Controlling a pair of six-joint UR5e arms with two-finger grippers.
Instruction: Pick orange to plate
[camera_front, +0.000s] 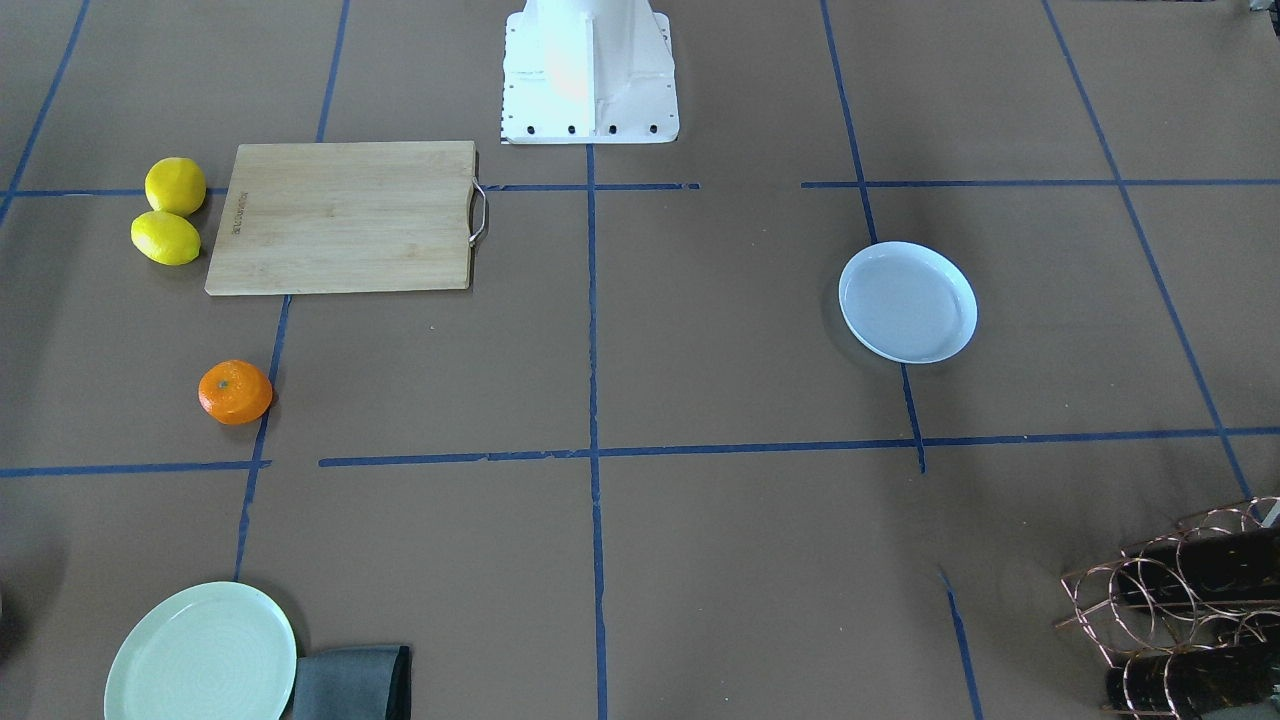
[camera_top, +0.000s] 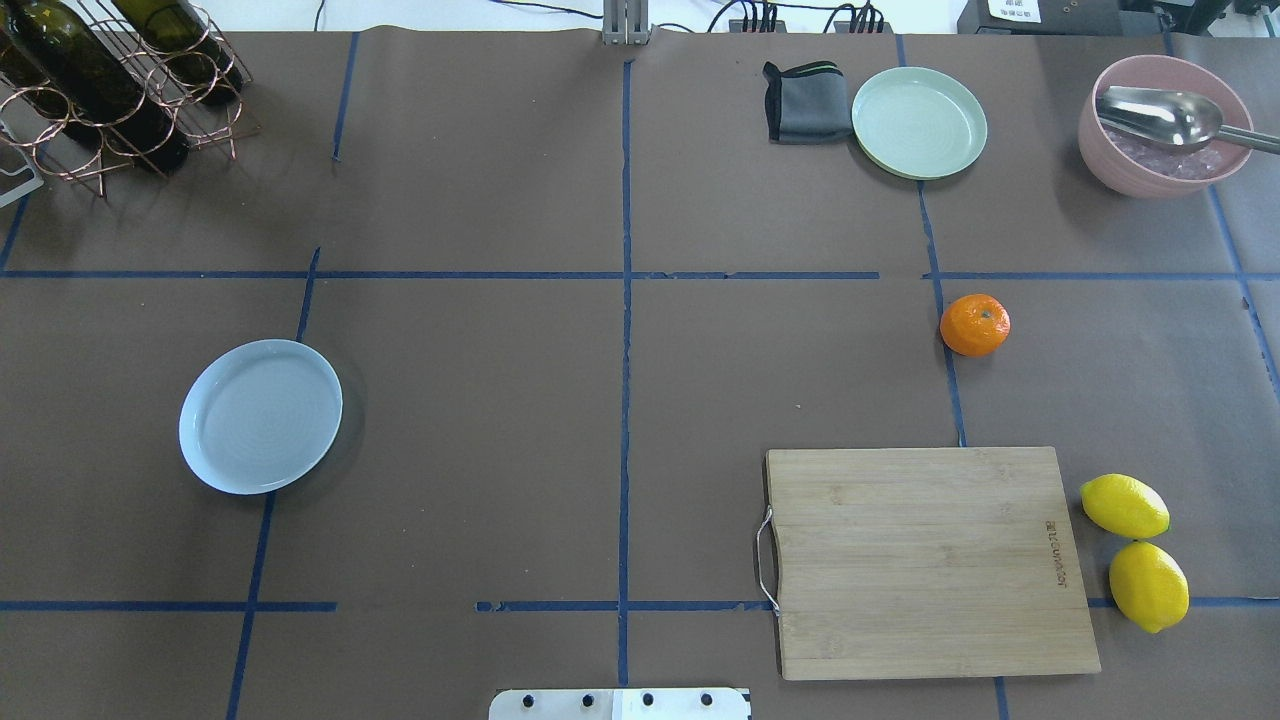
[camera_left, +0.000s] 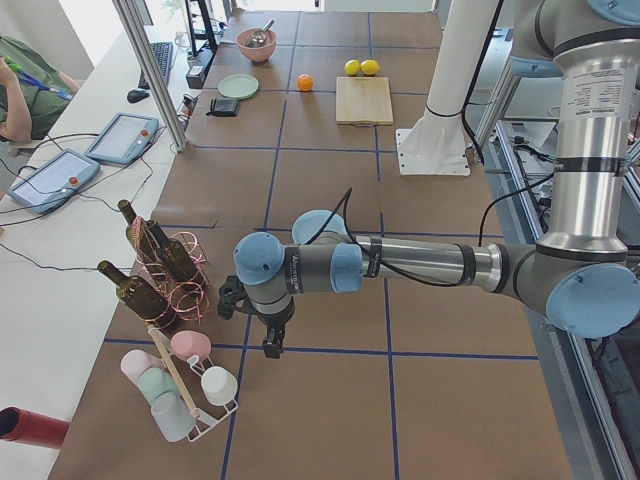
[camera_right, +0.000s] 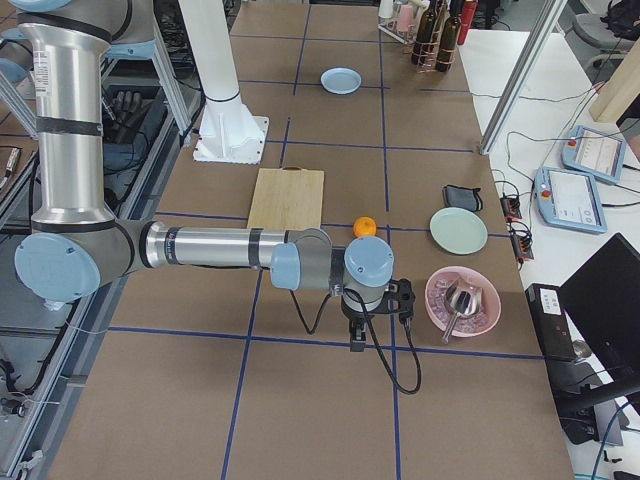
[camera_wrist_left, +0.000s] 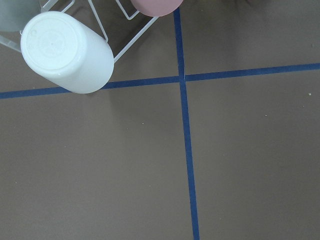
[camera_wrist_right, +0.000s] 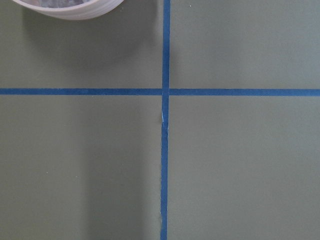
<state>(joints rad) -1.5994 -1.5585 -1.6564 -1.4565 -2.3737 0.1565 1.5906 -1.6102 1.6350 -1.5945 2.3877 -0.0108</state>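
**Not started: no pick, no place**

Orange on the bare table in the robot's right half, beyond the cutting board, untouched. Plate with nothing on it, left half, well apart. Left gripper and right gripper low over opposite table ends, far from both; can't tell whether parted or clenched. Left to do: reach, grasp, carry, release.

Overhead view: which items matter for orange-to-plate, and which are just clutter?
Job: orange, bluish-white plate.
Clutter: lemons, cutting board, mint-green plate, grey cloth, pink bowl, spoon, racked wine bottles.
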